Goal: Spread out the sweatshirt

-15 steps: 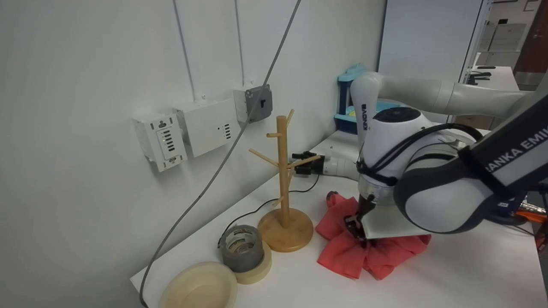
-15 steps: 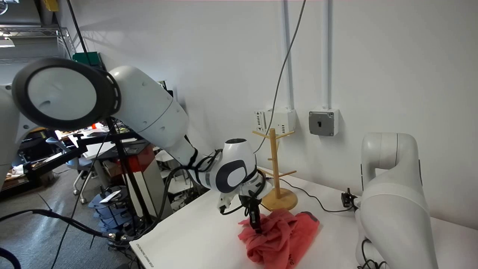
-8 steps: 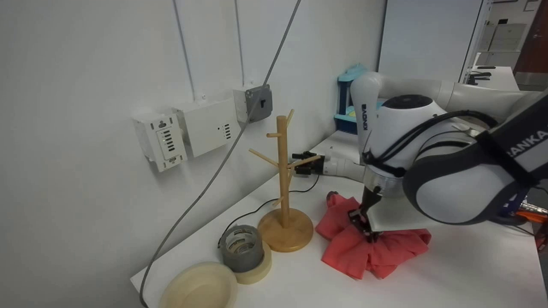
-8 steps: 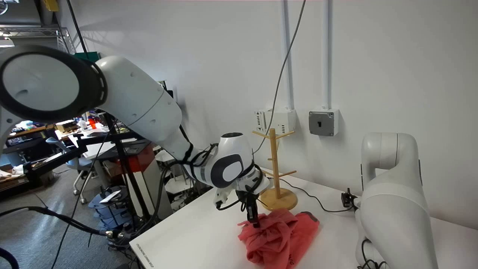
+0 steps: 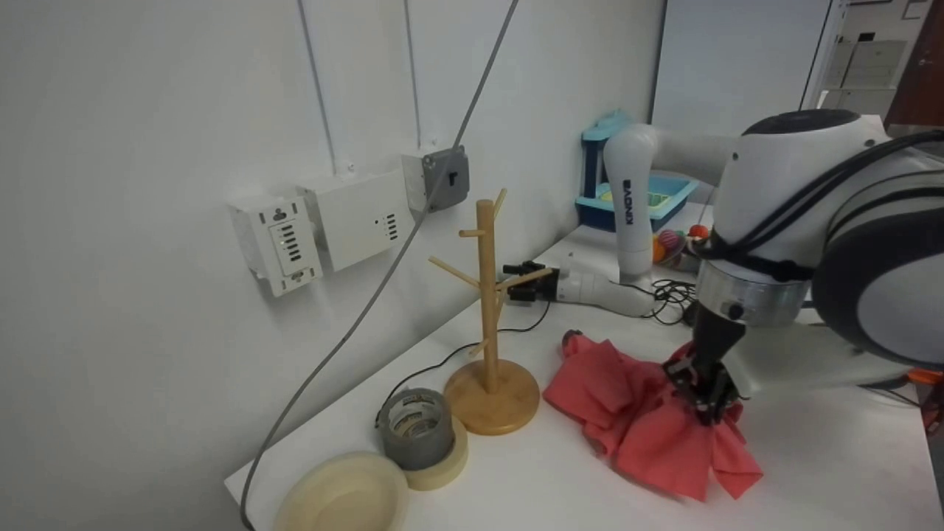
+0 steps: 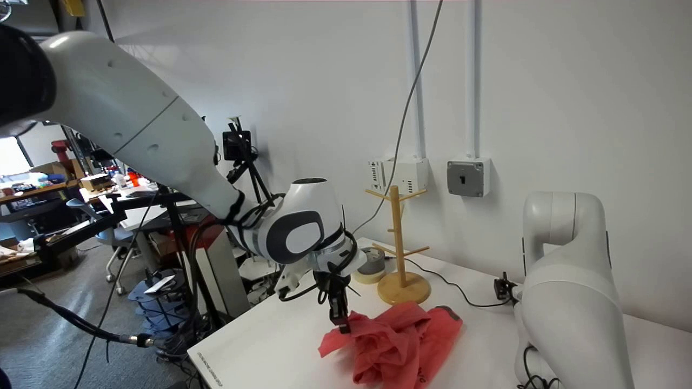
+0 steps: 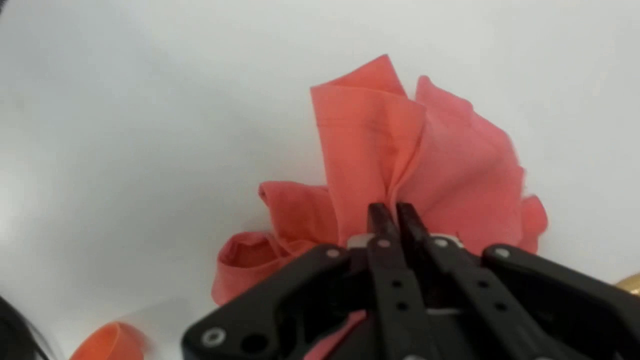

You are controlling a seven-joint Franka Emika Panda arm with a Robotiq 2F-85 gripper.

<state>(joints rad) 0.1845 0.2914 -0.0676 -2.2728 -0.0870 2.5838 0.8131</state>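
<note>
Coral-red and wrinkled, the sweatshirt (image 5: 641, 424) lies bunched on the white table (image 5: 818, 479), low in the frame in both exterior views; the claw (image 7: 393, 212) points down into it, its fingers drawn nearly together on a fold, and the wrist view shows the cloth creasing in between the tips; beyond them a squared flap reaches toward the top of that view. Near the cloth, at the centre of the frame in an exterior view, the wooden mug tree (image 5: 489, 317) stands upright; just beside its base a grey tape roll (image 5: 424, 451) sits on a tan roll (image 5: 448, 473); lower left, a beige dish (image 5: 343, 494) is cut off by the frame's edge; right of the tree stands a white arm (image 5: 639, 221) lettered KINOVA; an orange object (image 7: 112, 342) shows at the wrist view's lower left, too cropped for me to name.
</note>
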